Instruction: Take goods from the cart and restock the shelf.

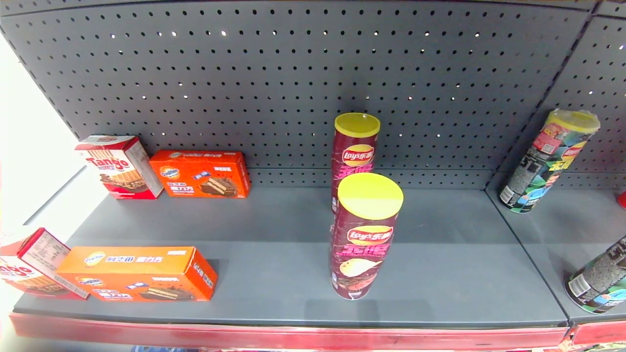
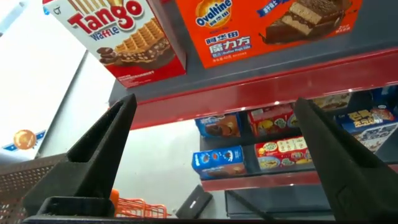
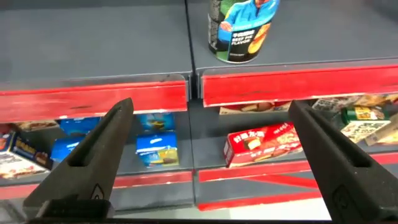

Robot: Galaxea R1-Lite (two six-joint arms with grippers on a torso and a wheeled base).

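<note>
Left hand (image 2: 214, 102), right hand (image 3: 210, 104) spread, empty, facing shelf (image 1: 440, 274). Cans (image 1: 364, 234) stand mid-shelf. Judged between placements; next likely fetch from cart.

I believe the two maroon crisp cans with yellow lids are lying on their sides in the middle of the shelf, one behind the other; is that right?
Not quite: the head view shows the front can and the rear can standing upright, not lying down. The rest holds: yellow lids, middle of the shelf, one behind the other.
</note>
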